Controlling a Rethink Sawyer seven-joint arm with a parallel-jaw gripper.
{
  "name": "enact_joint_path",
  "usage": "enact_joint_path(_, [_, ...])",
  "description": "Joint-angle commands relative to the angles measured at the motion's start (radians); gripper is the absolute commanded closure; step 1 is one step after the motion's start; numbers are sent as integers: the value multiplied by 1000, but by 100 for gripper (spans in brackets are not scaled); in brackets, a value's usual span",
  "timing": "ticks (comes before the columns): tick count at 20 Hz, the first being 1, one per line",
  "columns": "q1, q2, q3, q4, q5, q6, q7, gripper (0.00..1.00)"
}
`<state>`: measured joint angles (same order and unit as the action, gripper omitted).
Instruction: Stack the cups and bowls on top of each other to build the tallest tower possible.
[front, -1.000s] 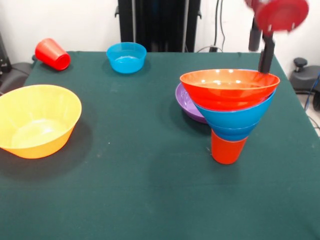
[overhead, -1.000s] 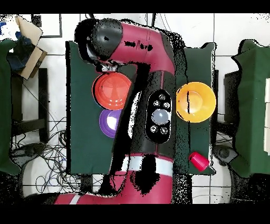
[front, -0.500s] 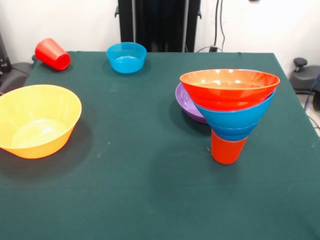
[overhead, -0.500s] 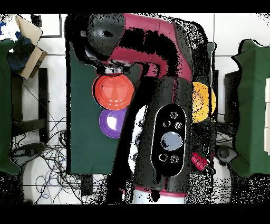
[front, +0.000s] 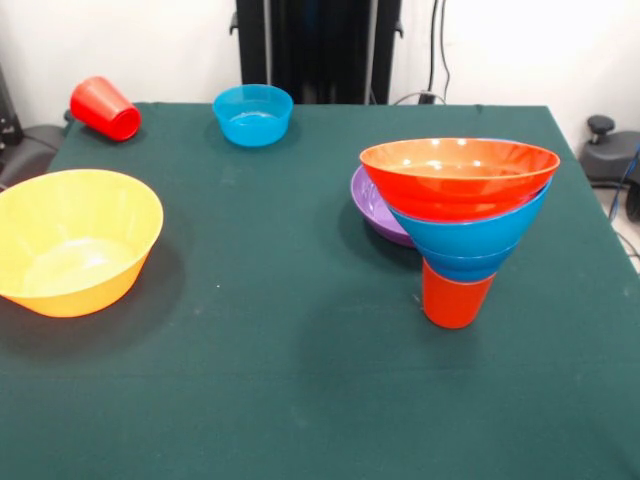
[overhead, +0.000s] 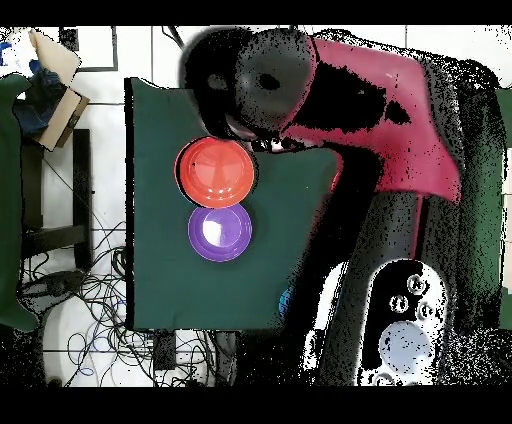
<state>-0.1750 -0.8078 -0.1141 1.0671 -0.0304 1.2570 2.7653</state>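
The tower stands right of centre: an orange cup (front: 455, 295) carries a blue bowl (front: 470, 238) with the large orange-red bowl (front: 459, 172) on top. Just behind it lies the wide purple bowl (front: 370, 203). Far back sits a small blue bowl (front: 253, 114), and a red cup (front: 105, 108) lies on its side at the far left corner. The large yellow-orange bowl (front: 75, 240) rests at the left. From overhead, the orange-red bowl (overhead: 214, 171) and purple bowl (overhead: 219, 231) show beside the raised arm. My gripper (overhead: 264, 143) hangs under the arm's head, off the tower's edge, with its state hidden.
A dark green cloth covers the table (front: 300, 390). In the overhead view the raised red arm (overhead: 380, 130) blocks the table's right half. A cardboard box (overhead: 55, 60) sits off the table's corner, and cables lie on the floor.
The arm has lifted out of the front view, away from the tower. From overhead it has swung right and looms larger, covering the yellow-orange bowl and red cup. The tower stays put.
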Motion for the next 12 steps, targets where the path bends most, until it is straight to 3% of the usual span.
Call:
enact_joint_path(1, [-70, -53, 92, 323, -141, -180, -506, 0])
enact_joint_path(6, [-111, -69, 117, 336, -162, -241, -633, 0])
enact_joint_path(12, [-130, -54, 132, 286, -149, -226, -677, 0])
